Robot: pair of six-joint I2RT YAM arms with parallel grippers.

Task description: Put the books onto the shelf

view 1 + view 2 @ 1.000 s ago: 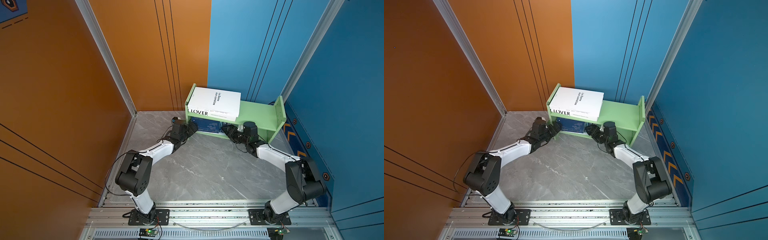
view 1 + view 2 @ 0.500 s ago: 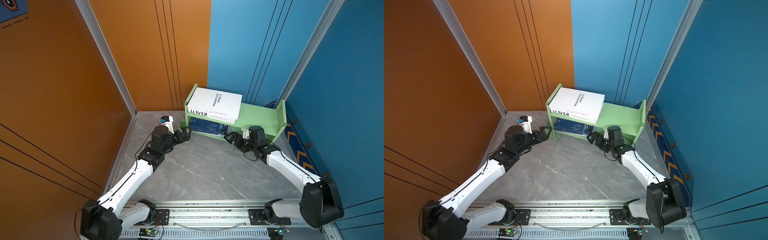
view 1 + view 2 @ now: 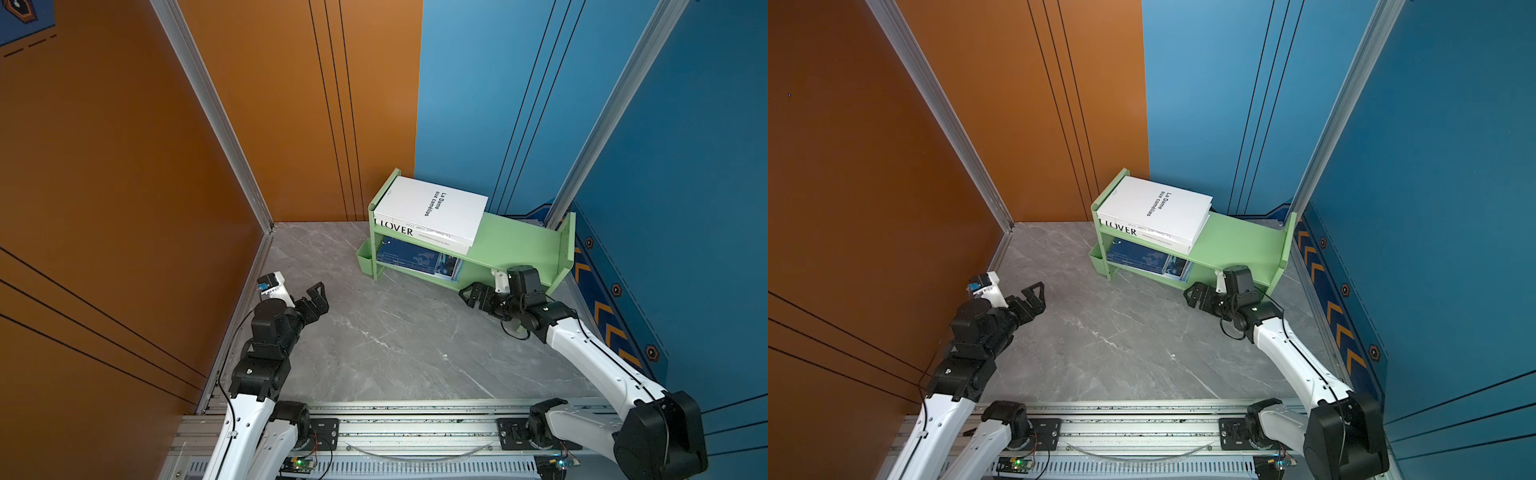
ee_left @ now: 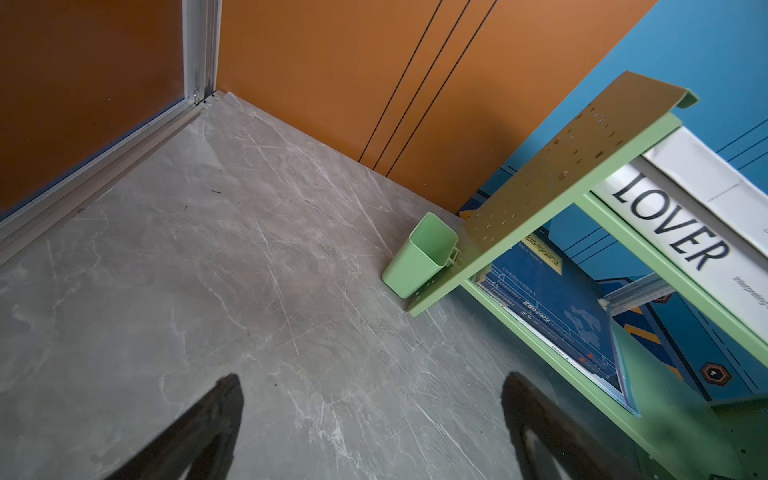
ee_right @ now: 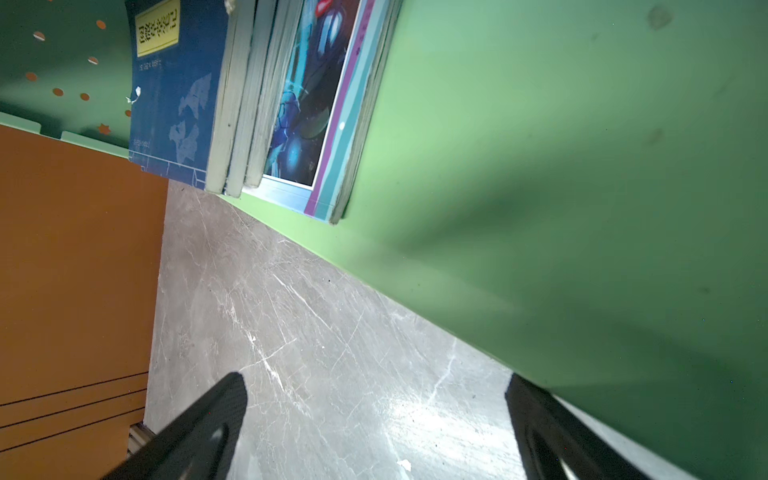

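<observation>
1. The white books [image 3: 430, 212] lie flat on the shelf [image 3: 515, 245], on its upper tier. The navy books [image 3: 405, 257] and the magazine [image 3: 448, 266] are stacked below, long edges along the shelf.
2. The right gripper [image 3: 471, 294], spread wide and empty, sits just before the lower tier. The left gripper [image 3: 311, 300], also wide and empty, hangs well apart.
</observation>
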